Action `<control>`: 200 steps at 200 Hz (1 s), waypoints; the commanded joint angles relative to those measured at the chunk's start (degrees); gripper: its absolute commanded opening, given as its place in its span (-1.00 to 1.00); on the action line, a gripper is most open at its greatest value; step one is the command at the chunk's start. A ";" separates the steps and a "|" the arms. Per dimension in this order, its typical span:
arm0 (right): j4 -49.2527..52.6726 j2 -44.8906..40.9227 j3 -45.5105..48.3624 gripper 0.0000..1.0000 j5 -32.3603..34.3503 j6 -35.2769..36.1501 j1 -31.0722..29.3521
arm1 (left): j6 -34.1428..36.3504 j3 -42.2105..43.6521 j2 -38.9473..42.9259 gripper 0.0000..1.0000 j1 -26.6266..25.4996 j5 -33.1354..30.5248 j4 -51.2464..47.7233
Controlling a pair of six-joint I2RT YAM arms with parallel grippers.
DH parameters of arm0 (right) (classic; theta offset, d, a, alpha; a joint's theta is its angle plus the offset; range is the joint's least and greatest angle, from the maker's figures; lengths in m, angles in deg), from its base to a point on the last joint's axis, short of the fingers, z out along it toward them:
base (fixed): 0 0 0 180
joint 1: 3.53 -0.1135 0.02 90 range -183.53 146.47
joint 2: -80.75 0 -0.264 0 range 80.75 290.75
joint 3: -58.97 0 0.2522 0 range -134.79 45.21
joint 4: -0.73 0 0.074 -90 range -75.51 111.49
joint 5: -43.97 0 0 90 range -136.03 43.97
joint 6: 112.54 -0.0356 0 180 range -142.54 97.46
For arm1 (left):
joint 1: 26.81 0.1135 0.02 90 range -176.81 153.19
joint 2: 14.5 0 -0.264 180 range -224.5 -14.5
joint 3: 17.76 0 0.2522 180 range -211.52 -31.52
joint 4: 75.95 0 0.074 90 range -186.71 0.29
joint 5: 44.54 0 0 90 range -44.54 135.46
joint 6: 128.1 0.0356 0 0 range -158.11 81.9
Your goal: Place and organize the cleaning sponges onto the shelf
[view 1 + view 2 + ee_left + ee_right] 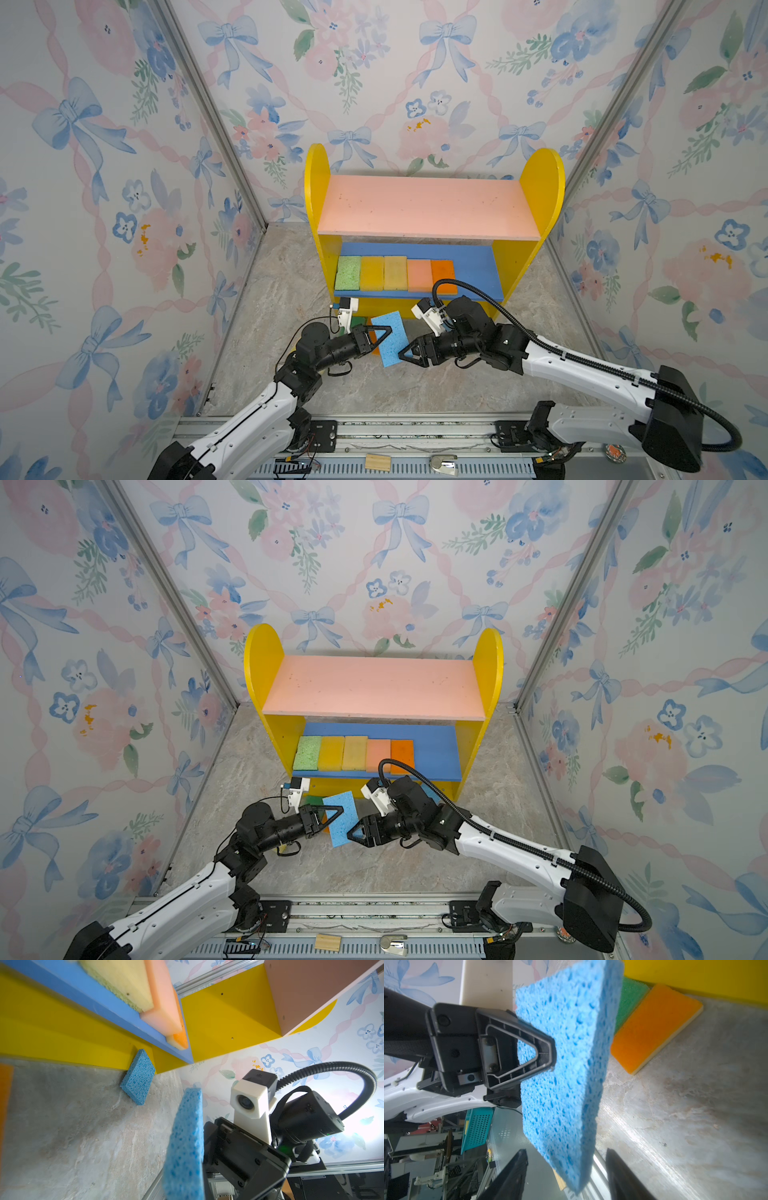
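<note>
A blue sponge (390,338) hangs above the floor in front of the shelf (428,208), tilted on edge. My left gripper (386,331) is shut on its left side; in the right wrist view its fingers (529,1051) clamp the sponge (566,1064). My right gripper (402,354) is open, and its fingers (512,1174) stand apart on either side of the sponge's lower corner. On the blue lower board (473,270) lie a green sponge (348,272), two yellow ones (372,272), a peach one (419,275) and an orange one (444,276). The pink upper board is bare.
On the floor by the shelf base lie a green sponge (629,995) and an orange one (654,1026), partly under the held sponge. Another blue sponge (138,1077) leans against the shelf base. A small wooden block (378,462) sits on the front rail.
</note>
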 commanded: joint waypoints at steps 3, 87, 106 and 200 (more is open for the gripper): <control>-5.81 -0.96 0.83 0.02 -3.04 -2.57 0.52 | -1.19 -0.77 1.42 -1.00 0.40 1.22 1.64; -5.47 -3.78 1.98 -0.40 -1.36 -4.04 0.43 | -1.57 0.54 3.18 -1.00 3.72 3.60 1.62; -4.84 -3.79 1.58 -0.65 -0.88 -3.98 0.43 | -1.61 0.32 3.25 -1.00 3.82 3.71 1.63; 11.62 -6.59 -5.04 -1.00 10.74 -0.02 -0.84 | 14.43 -9.55 8.96 0.51 8.03 3.71 -23.11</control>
